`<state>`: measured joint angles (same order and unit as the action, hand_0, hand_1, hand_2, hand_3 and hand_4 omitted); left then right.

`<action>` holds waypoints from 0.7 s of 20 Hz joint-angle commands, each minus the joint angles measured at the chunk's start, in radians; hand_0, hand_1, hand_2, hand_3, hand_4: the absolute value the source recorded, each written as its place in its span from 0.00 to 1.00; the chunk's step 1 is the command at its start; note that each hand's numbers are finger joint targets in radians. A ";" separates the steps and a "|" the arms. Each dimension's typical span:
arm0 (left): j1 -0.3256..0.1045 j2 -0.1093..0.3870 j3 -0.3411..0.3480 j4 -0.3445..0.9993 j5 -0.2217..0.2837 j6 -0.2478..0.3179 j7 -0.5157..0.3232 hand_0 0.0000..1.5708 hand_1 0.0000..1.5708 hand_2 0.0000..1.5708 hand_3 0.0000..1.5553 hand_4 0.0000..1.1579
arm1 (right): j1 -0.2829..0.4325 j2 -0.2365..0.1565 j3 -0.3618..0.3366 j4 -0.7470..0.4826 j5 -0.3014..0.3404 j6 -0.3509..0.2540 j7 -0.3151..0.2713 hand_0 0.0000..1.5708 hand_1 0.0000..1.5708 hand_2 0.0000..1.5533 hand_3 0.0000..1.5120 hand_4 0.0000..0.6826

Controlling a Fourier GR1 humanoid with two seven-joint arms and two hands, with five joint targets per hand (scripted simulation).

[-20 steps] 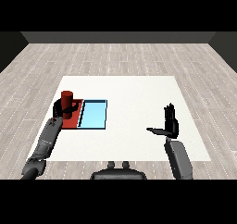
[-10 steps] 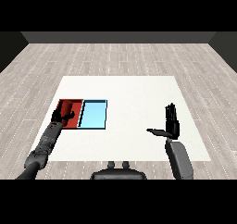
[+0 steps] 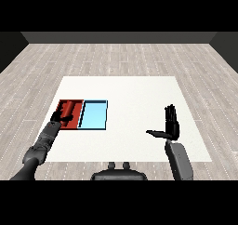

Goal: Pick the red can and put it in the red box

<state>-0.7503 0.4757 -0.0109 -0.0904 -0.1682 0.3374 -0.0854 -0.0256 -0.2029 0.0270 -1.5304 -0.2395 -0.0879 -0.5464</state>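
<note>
Table is white and takes up most of the view; two trays lie side by side near its left edge, touching; red tray outermost, light blue tray just inboard of it; nothing shows in the blue one.

Right forearm comes up from the lower right; right hand is held upright above the table, well apart from both trays; fingers straight and pointing up, thumb out to the side; released, carrying nothing.

Left forearm comes in from the lower left corner and reaches to the left edge of the red tray; left hand sits at that edge, dark against the tray; too small and too merged with the tray to read its fingers, so cannot tell whether it is grasping or let go.

Red can is inside the red tray; appears to lie on its side, long axis running toward the far edge; just beyond the left hand, contact between them not readable.

Progress, as a judgement: can is where the task wants it, so the placing looks essentially done; what is left is confirming release and pulling the left arm clear of the tray without nudging the can; lying down it could roll, though the tray rim should contain it.
</note>
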 commanded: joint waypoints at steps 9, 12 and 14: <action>-0.021 -0.002 0.045 0.025 0.030 0.016 0.052 0.00 0.00 0.00 0.00 0.00 | -0.023 -0.020 -0.027 -0.004 -0.022 0.054 -0.011 0.00 0.00 0.00 0.00 0.00; 0.036 0.003 0.152 -0.083 0.134 0.110 -0.169 0.00 0.00 0.00 0.00 0.00 | -0.010 0.016 0.001 -0.026 -0.004 0.025 -0.020 0.00 0.00 0.00 0.00 0.00; 0.035 -0.030 0.243 -0.166 0.230 0.048 -0.301 0.00 0.00 0.00 0.00 0.00 | -0.017 0.011 0.001 -0.016 0.007 0.023 -0.026 0.00 0.00 0.00 0.00 0.00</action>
<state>-0.7413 0.4717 0.1153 -0.1525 -0.0560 0.3808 -0.2028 -0.0306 -0.1933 0.0252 -1.5475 -0.2420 -0.0611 -0.5683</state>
